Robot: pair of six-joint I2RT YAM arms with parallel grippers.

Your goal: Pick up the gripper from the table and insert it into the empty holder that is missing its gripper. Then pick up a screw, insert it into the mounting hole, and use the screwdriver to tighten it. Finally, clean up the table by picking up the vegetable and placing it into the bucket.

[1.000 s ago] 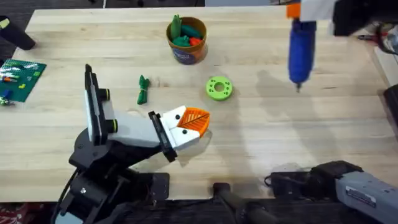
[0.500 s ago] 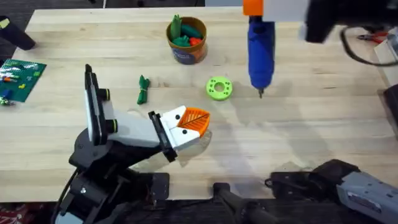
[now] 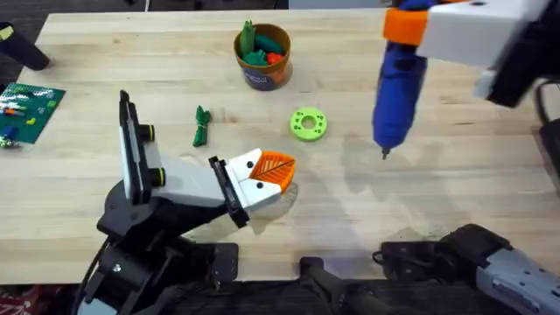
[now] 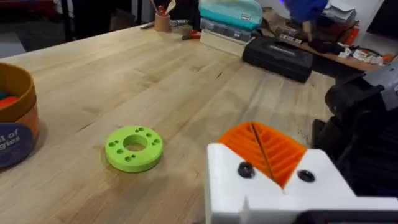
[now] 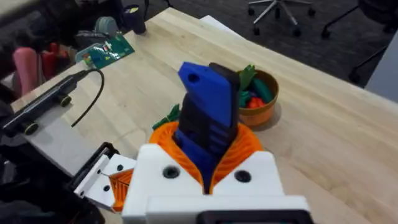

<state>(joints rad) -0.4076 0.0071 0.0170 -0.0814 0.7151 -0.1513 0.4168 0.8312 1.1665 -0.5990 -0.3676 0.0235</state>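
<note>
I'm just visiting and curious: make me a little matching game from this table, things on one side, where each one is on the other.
Things:
1. screwdriver
2. vegetable
3. bucket
4. lime-green disc

Places:
A. lying on the table, left of the disc
B. at the table's far side, holding toy food
C. held in the right gripper, bit pointing down
D. flat on the table near the middle

Pairs: 1-C, 2-A, 3-B, 4-D

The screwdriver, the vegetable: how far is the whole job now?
In hand: the right tool holds the screwdriver upright above the table. Left: the vegetable lies outside the bucket. The left tool rests shut. Holder and screw progress cannot be judged.
</note>
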